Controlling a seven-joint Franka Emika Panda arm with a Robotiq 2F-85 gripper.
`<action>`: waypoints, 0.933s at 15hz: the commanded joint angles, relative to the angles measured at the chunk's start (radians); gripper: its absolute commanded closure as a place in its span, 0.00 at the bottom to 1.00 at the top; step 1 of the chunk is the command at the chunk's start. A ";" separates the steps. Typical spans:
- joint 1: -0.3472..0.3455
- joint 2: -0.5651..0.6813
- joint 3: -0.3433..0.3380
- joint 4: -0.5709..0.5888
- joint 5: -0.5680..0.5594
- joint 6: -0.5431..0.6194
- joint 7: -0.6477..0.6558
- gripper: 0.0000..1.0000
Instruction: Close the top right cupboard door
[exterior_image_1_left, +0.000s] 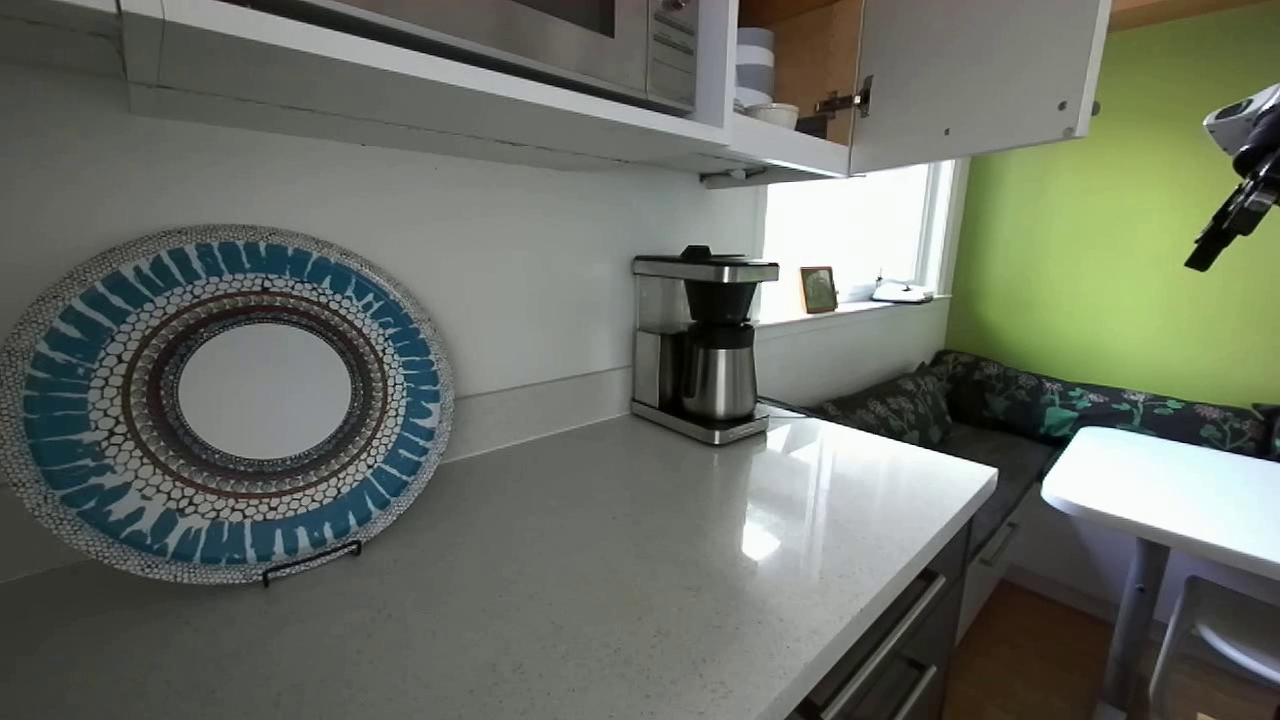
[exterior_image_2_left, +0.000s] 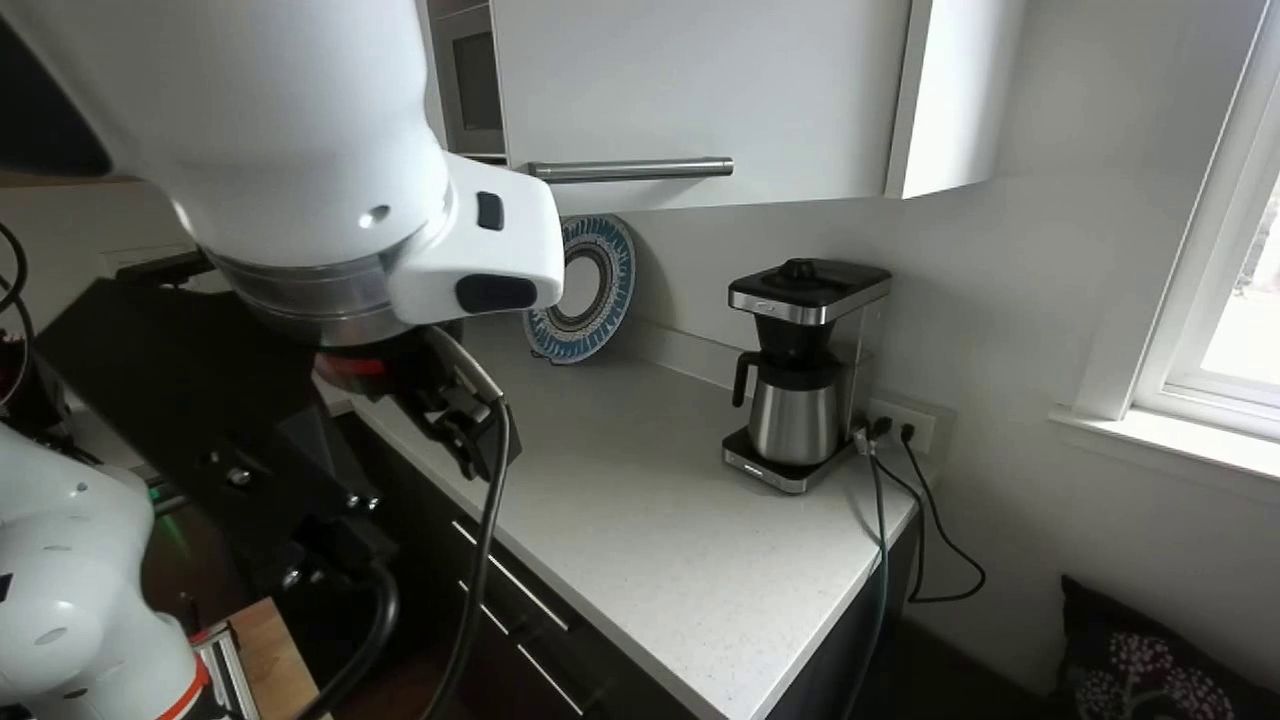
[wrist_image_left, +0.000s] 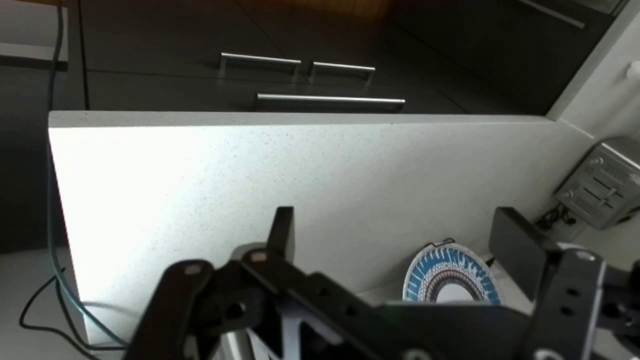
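Open flat door (exterior_image_1_left: 980, 80), cylindrical handle (exterior_image_2_left: 632, 170)

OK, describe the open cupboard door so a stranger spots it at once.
Above the pale countertop runs a white wall cabinet holding a microwave. At the cabinet's end near the window hangs the cupboard door: unlike the microwave's front, plain white and standing open.

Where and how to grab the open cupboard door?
Probably by the bar handle on the cupboard door, from the outer-face side, jaws above and below: the bar lies roughly horizontal along the bottom edge and appears to stand off the flat face. Favor the end by the free edge, opposite the hinge: better leverage.
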 joint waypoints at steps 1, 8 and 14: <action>0.022 0.119 -0.086 0.114 0.166 -0.114 0.057 0.00; -0.013 0.237 -0.151 0.240 0.481 -0.227 0.240 0.00; -0.053 0.291 -0.151 0.279 0.682 -0.206 0.399 0.00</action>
